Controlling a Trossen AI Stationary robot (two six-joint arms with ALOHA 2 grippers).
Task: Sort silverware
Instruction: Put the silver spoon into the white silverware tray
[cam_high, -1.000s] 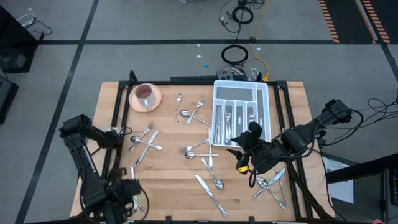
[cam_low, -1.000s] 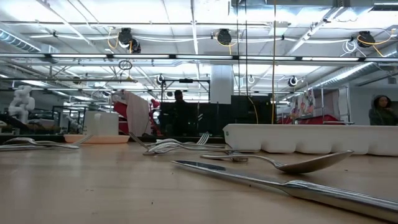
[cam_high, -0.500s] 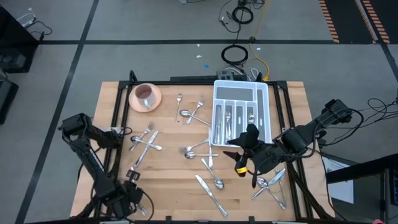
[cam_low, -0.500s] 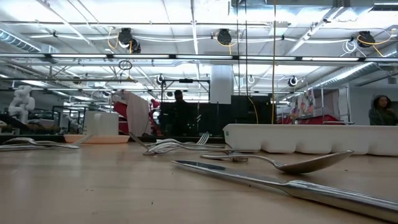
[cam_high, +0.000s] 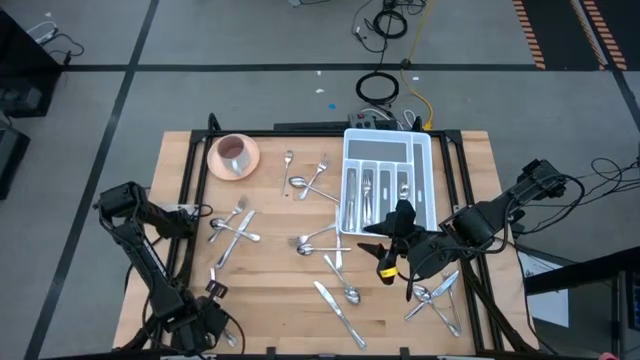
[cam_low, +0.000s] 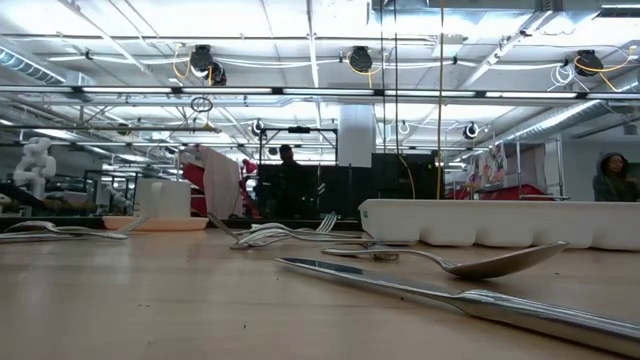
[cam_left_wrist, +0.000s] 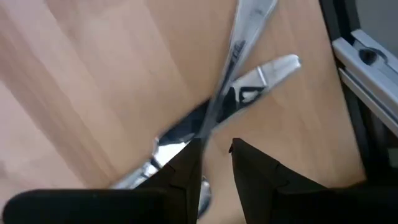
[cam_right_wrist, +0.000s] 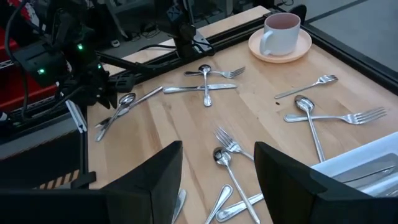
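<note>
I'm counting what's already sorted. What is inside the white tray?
The white tray holds silverware lying lengthwise in several of its slots. The right gripper and its arm cover the tray's near end, so anything there is hidden, and an exact count isn't possible.

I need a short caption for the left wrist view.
Left gripper descends with slightly parted fingers onto crossed shiny silver utensils on the wooden table.

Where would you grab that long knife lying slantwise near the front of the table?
Take the knife near its middle, coming straight down with the jaws across its narrow width. It lies flat on the table, so only its thin edges give purchase, and there it is clear of the spoon.
</note>
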